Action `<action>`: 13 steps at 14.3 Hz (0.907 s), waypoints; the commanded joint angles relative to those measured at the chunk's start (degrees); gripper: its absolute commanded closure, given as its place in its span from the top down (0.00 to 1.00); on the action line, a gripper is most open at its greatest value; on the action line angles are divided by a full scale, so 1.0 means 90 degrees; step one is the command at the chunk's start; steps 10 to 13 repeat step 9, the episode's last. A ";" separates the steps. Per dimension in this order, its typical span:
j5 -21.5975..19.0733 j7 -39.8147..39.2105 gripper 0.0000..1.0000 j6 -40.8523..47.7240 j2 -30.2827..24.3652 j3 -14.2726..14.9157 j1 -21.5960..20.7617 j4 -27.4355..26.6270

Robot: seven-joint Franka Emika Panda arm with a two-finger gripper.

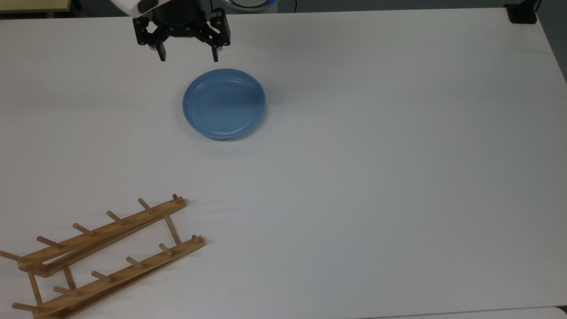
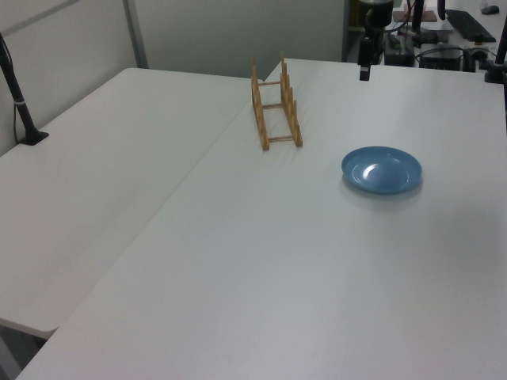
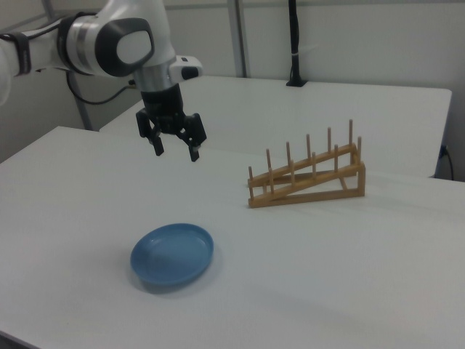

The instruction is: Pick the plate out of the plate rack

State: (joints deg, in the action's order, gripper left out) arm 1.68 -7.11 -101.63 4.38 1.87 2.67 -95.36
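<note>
Blue plate (image 1: 223,103) flat on white worktop (image 1: 376,155), well apart from wooden plate rack (image 1: 102,257), rack slots bare. Gripper (image 1: 188,57) raised above worktop, beyond plate near top view's upper edge, fingers spread apart, holding nothing.

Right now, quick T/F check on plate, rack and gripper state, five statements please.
1. The plate lies flat on the table. True.
2. The plate stands between the pegs of the plate rack. False: the rack holds nothing, and the plate sits apart from it on the table.
3. The gripper is open and holds nothing. True.
4. The gripper touches the plate's rim. False: in the right view it hangs in the air above the table, clear of the plate.
5. The plate is upside down. False: its hollow side faces up.
</note>
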 commanded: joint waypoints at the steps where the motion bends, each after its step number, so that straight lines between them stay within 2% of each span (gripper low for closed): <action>1: 0.0126 0.0243 1.00 0.0256 -0.0330 0.0026 -0.0180 -0.0205; 5: 0.0136 0.1286 1.00 0.0315 -0.0340 0.0046 -0.0345 -0.0205; 13: 0.0126 0.1405 1.00 0.0412 -0.0331 0.0065 -0.0375 -0.0205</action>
